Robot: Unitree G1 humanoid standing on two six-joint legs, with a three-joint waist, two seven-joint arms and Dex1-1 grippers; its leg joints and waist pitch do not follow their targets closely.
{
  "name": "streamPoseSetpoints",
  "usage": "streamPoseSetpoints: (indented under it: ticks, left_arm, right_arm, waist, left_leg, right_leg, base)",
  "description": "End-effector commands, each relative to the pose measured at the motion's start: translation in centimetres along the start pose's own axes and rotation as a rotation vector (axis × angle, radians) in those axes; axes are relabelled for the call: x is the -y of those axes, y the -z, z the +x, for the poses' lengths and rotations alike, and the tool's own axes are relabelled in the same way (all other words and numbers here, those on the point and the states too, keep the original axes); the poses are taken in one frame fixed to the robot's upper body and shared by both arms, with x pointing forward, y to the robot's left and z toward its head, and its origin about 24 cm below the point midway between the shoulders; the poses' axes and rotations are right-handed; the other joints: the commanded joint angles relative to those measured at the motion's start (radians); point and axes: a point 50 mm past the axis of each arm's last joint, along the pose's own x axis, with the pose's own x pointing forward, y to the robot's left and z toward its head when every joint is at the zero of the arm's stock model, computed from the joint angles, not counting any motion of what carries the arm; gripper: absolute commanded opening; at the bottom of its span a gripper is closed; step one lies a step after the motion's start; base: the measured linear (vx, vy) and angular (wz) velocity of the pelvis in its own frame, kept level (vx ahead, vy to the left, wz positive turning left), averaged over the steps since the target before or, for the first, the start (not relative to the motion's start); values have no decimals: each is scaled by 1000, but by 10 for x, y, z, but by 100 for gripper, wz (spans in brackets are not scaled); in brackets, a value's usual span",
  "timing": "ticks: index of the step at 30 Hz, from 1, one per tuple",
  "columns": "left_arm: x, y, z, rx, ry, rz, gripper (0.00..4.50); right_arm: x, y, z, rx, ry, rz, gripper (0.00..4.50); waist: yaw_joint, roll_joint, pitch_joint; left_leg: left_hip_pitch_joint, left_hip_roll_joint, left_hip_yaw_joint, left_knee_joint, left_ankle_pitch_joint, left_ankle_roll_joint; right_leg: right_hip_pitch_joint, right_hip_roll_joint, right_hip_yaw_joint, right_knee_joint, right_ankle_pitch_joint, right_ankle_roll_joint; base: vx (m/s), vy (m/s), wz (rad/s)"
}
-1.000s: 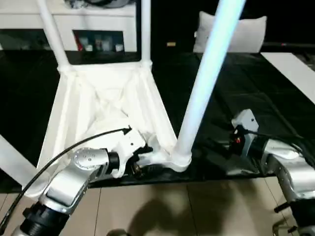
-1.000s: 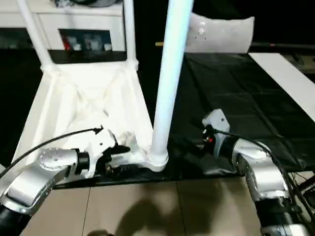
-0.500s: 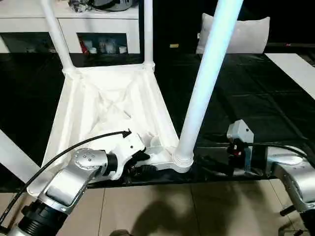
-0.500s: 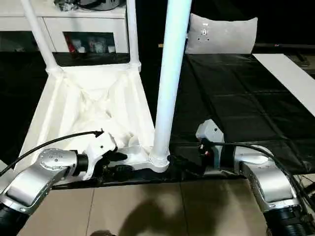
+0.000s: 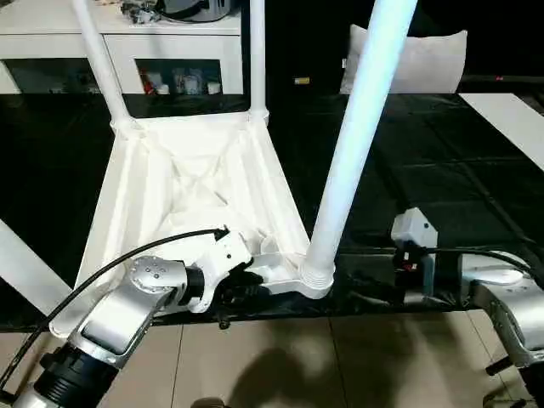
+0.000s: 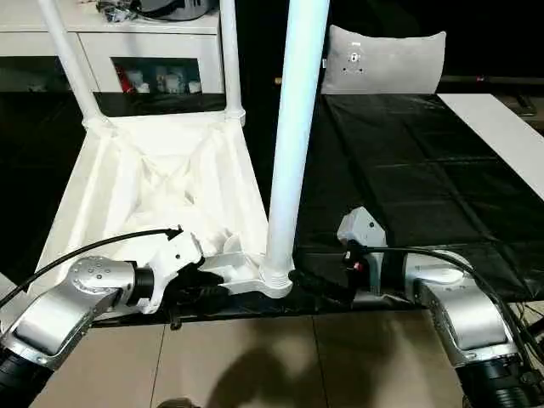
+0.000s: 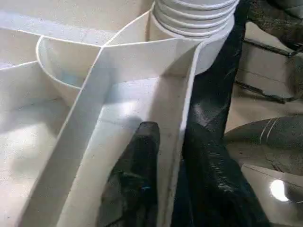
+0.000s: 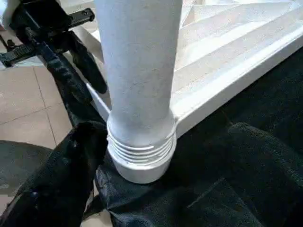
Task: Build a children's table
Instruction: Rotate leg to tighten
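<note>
Table top point(image 5: 183, 183) upturned, left hand point(image 5: 240, 283) pinching rim, right hand point(image 6: 321, 285) spread wide

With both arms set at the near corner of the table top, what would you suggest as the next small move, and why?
Probably bring the open right gripper in around the near leg. The left gripper already pinches the table top's rim, and thread rings at the leg's base show above the socket.

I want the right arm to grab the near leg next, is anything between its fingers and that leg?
Nothing visible blocks it. The right gripper is open, and the near leg, standing in its corner socket, rises just ahead of its two fingers.
</note>
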Motion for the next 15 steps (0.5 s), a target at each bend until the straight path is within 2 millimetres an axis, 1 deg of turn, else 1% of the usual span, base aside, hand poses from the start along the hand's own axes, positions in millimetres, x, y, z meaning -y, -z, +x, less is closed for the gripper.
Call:
streamPoseSetpoints:
  ticks: [1,3,5,6,7,8,9,10,11,12,13,14,15]
  left_arm:
    - [-3,1,-1,-16,-13,7,53]
    - [-3,2,-1,-17,-10,13,32]
    - [-4,2,-1,-4,-7,32,30]
    - [-4,1,-1,4,-6,41,24]
    - [-1,-6,0,92,41,113,16]
    - [-2,-6,0,98,47,120,10]
    - [-2,-8,0,115,64,143,4]
    - [-4,-8,1,117,74,160,4]
    - [-7,-8,2,115,83,174,4]
    - [-10,-8,3,112,92,191,4]
    - [-12,-8,4,111,103,211,4]
    - [-15,-10,6,107,112,234,4]
    - [-17,-11,9,101,127,273,4]
  right_arm:
    - [0,-3,3,13,-18,-9,450]
    - [0,-3,4,16,-16,-11,450]
    - [0,-2,6,19,-16,-11,450]
    - [0,-2,6,19,-16,-10,450]
    - [1,-2,7,27,-17,-8,450]
    - [1,-2,7,28,-17,-8,450]
    - [1,-3,8,32,-16,-9,450]
    - [1,-3,8,36,-16,-9,450]
    - [0,-4,8,39,-17,-8,450]
    - [0,-4,8,43,-17,-7,450]
    - [0,-4,8,44,-17,-7,450]
    - [0,-4,8,44,-18,-8,450]
    - [0,-4,7,43,-19,-9,450]
  waist:
    - [0,1,-57]
    - [0,1,-57]
    - [-1,-4,-58]
    - [-1,-2,-59]
    - [-3,-2,-59]
    - [-5,-3,-63]
    - [-4,-2,-63]
    - [-6,-3,-64]
    - [-6,-3,-63]
    - [-5,-3,-63]
    - [-3,-3,-61]
    - [0,-2,-61]
    - [2,5,-61]
  left_leg:
    - [1,23,-13,-73,-278,33]
    - [1,23,-13,-74,-279,34]
    - [-1,23,-13,-74,-267,36]
    - [-1,24,-14,-75,-262,35]
    - [-3,22,-14,-73,-255,38]
    - [-4,22,-13,-72,-241,37]
    - [-5,22,-13,-71,-235,39]
    - [-6,23,-13,-71,-225,40]
    - [-4,20,-10,-70,-220,46]
    - [-4,21,-10,-70,-220,46]
    - [-4,18,-8,-70,-223,49]
    - [-1,19,-9,-71,-233,45]
    - [0,20,-9,-70,-238,41]
  right_leg:
    - [44,-69,51,-99,-413,-98]
    - [44,-70,50,-100,-422,-94]
    - [44,-71,51,-100,-419,-91]
    - [45,-71,51,-98,-412,-91]
    - [45,-70,51,-99,-398,-93]
    - [48,-70,52,-94,-364,-98]
    - [47,-70,52,-93,-351,-101]
    - [49,-69,53,-88,-326,-107]
    - [46,-67,53,-90,-319,-109]
    - [47,-68,53,-89,-320,-110]
    - [46,-68,53,-94,-346,-101]
    - [46,-70,52,-97,-377,-92]
    - [45,-71,53,-96,-388,-89]
  base:
    - [0,0,0]
    - [0,0,0]
    - [0,0,0]
    - [0,0,0]
    - [0,0,0]
    - [0,0,0]
    - [0,0,0]
    - [0,0,0]
    - [0,0,0]
    - [0,0,0]
    - [0,0,0]
    - [0,0,0]
    - [0,0,0]
